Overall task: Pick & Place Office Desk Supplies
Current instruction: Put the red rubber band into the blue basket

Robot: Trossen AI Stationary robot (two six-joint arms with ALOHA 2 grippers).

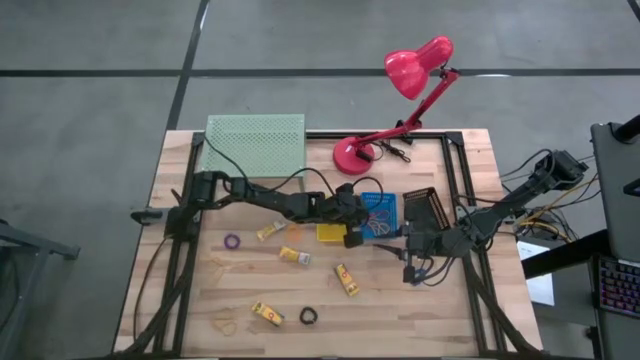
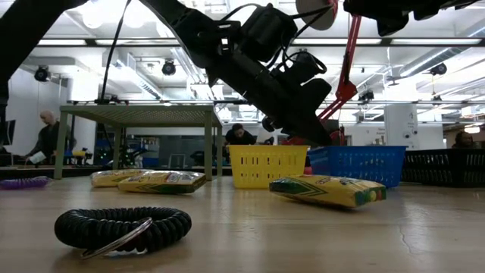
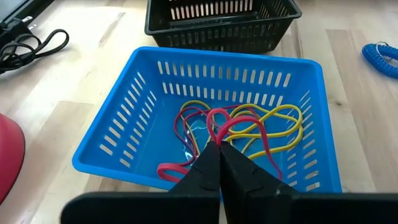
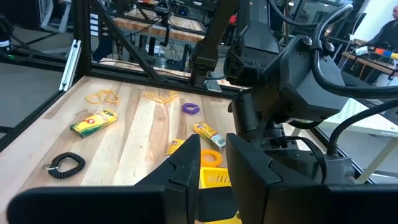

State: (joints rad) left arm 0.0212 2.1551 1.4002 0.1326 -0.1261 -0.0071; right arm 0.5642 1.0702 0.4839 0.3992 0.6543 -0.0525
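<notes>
A blue basket (image 3: 124,134) holds red and yellow rubber bands (image 3: 280,121). My left gripper (image 3: 217,146) is shut just above them, over the basket's near side (image 1: 360,232). My right gripper (image 4: 212,152) hovers above the table in front of the baskets (image 1: 407,255); it is open by a narrow gap with nothing in it. Yellow packets (image 1: 295,257), a purple ring (image 1: 232,241), a black coil ring (image 1: 308,317) and loose bands (image 1: 225,323) lie flat on the table. My left gripper pinches a red rubber band at its fingertips, where two strands of the band's loop (image 3: 211,121) meet. The fingers slant down into the basket from the table's left. The rest of the band (image 3: 171,169) lies slack on the basket's floor.
A yellow basket (image 1: 330,232) stands left of the blue one and a black basket (image 1: 425,205) right of it. A pink-red lamp's base (image 1: 352,153) and a pale green mesh shelf (image 1: 255,142) stand at the far edge. A blue coil (image 3: 380,53) lies beside the black basket.
</notes>
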